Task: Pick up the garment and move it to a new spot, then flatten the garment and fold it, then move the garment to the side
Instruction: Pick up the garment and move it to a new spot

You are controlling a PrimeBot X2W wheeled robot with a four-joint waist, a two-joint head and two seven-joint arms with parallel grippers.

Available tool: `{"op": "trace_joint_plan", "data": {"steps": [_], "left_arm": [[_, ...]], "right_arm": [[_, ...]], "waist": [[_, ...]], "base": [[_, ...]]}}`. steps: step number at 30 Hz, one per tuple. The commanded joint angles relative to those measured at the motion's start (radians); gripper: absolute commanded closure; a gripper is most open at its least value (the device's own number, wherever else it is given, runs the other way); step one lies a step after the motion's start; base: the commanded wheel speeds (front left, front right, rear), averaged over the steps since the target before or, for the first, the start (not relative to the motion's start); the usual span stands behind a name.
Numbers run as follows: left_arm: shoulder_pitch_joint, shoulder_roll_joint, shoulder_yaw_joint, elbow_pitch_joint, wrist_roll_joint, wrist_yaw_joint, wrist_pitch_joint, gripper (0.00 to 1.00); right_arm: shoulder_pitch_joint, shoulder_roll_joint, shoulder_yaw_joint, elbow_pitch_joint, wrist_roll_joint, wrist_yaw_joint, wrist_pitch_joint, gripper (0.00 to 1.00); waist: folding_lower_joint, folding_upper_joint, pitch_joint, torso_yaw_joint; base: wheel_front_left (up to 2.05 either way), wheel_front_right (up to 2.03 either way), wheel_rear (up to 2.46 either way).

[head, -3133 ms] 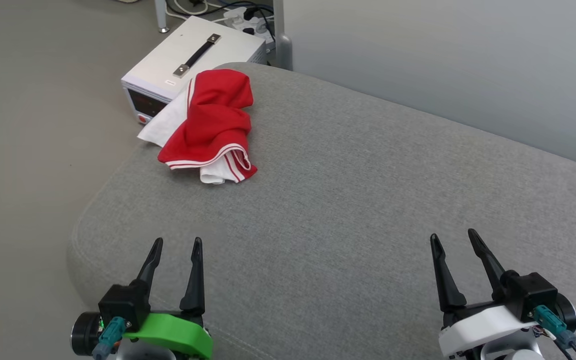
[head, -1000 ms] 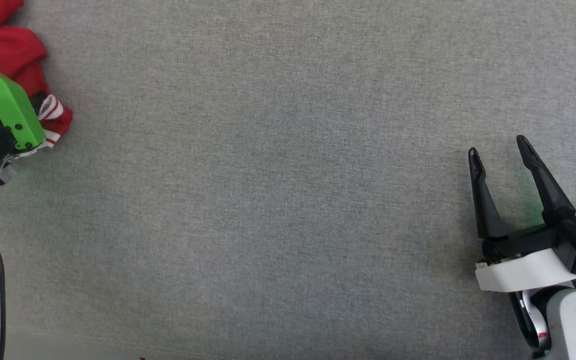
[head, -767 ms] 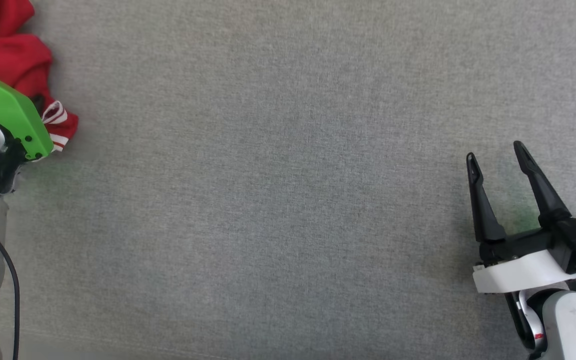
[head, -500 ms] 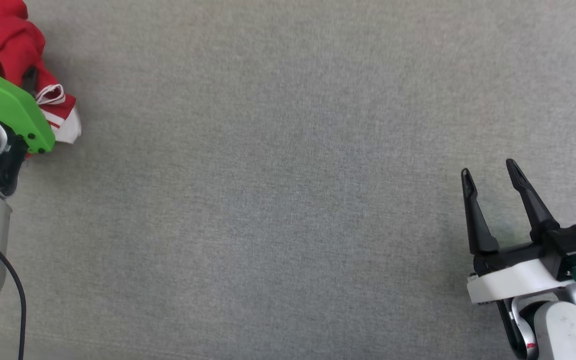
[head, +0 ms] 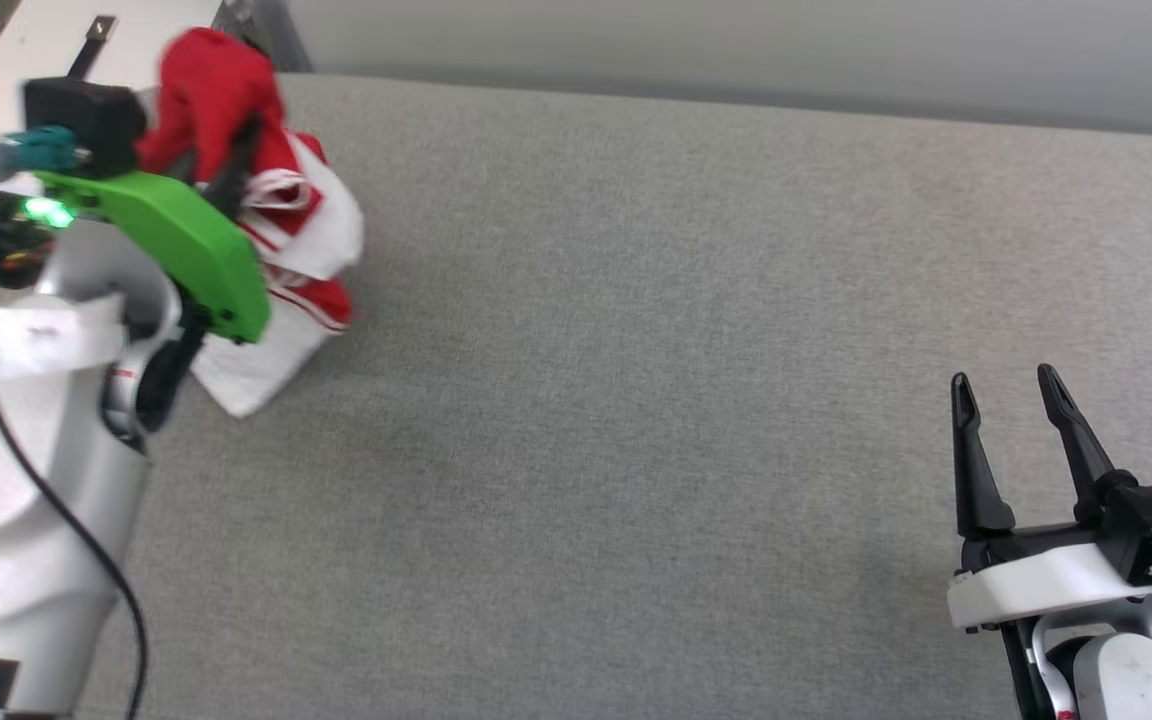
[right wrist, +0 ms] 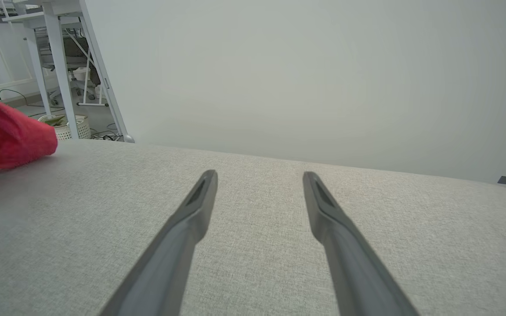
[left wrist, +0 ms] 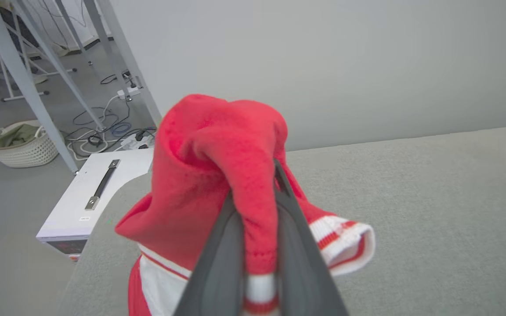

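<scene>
**Where the three cameras look**

The head camera looks steeply down on the grey padded surface [head: 636, 350], left jaws high at its left edge, right jaws low at its right. The left wrist camera looks along its own jaws, very near the garment [left wrist: 218, 175] between them, toward the wall [left wrist: 345, 66]; the white box [left wrist: 77, 206] left of those jaws also appears from the head. The right wrist camera skims low over the surface ahead of its jaws, catching the same garment far to their left.

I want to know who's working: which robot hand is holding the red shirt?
The left gripper, with the green cover: its fingers pinch the garment. The right gripper, white-covered, is open and holds nothing.
</scene>
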Motion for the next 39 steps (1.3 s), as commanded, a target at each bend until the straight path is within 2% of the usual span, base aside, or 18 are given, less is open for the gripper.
{"op": "trace_joint_plan", "data": {"steps": [1, 5, 6, 13, 17, 21, 29, 30, 31, 39], "left_arm": [[0.020, -0.025, -0.014, -0.035, 0.007, 0.009, 0.010, 1.00], [0.040, -0.068, -0.067, -0.117, 0.005, 0.011, 0.053, 1.00], [0.044, -0.109, -0.118, -0.158, 0.001, 0.007, 0.079, 1.00], [0.041, -0.234, -0.240, -0.144, 0.015, 0.000, 0.079, 1.00], [0.019, -0.310, -0.327, -0.070, 0.048, -0.005, 0.054, 1.00], [-0.009, -0.378, -0.384, 0.051, 0.073, -0.008, 0.006, 1.00], [-0.092, -0.430, -0.435, 0.311, 0.074, -0.007, -0.100, 1.00], [-0.099, -0.432, -0.439, 0.332, 0.071, -0.006, -0.115, 0.72], [-0.116, -0.435, -0.458, 0.394, 0.055, -0.002, -0.171, 0.00], [-0.123, -0.436, -0.505, 0.434, -0.034, 0.027, -0.319, 0.00]], "right_arm": [[0.008, 0.006, -0.005, 0.004, 0.007, -0.001, -0.008, 0.00], [0.011, 0.010, -0.021, 0.005, 0.010, -0.001, -0.008, 0.00], [0.009, 0.011, -0.044, -0.001, 0.011, -0.001, -0.009, 0.00], [0.002, 0.014, -0.071, -0.019, 0.003, -0.001, -0.009, 0.00], [-0.006, 0.014, -0.129, 0.000, 0.050, -0.001, -0.009, 0.00], [-0.017, 0.014, -0.111, 0.012, 0.057, -0.001, -0.009, 0.00], [-0.043, 0.015, -0.086, 0.028, 0.068, -0.001, -0.009, 0.00], [-0.045, 0.015, -0.084, 0.030, 0.068, -0.001, -0.009, 0.00], [-0.052, 0.015, -0.075, 0.039, 0.067, -0.001, -0.009, 0.00], [-0.042, 0.015, -0.078, 0.053, 0.051, -0.001, -0.009, 0.00]], "waist": [[0.0000, 0.0000, -0.042, -0.036], [0.0000, 0.0000, -0.057, -0.072], [0.0000, 0.0000, -0.055, -0.110], [0.0000, 0.0000, -0.028, -0.220], [0.0000, 0.0000, 0.004, -0.275], [0.0000, 0.0000, 0.045, -0.333], [0.0000, 0.0000, 0.100, -0.385], [0.0000, 0.0000, 0.101, -0.386], [0.0000, 0.0000, 0.097, -0.381], [0.0000, 0.0000, 0.028, -0.315]], "base": [[0.00, 0.00, 0.00], [0.00, 0.00, 0.00], [0.00, 0.00, 0.00], [0.00, 0.00, 0.00], [0.00, 0.00, 0.00], [0.00, 0.00, 0.00], [0.00, 0.00, 0.00], [0.00, 0.00, 0.00], [0.00, 0.00, 0.00], [0.00, 0.00, 0.00]]}}
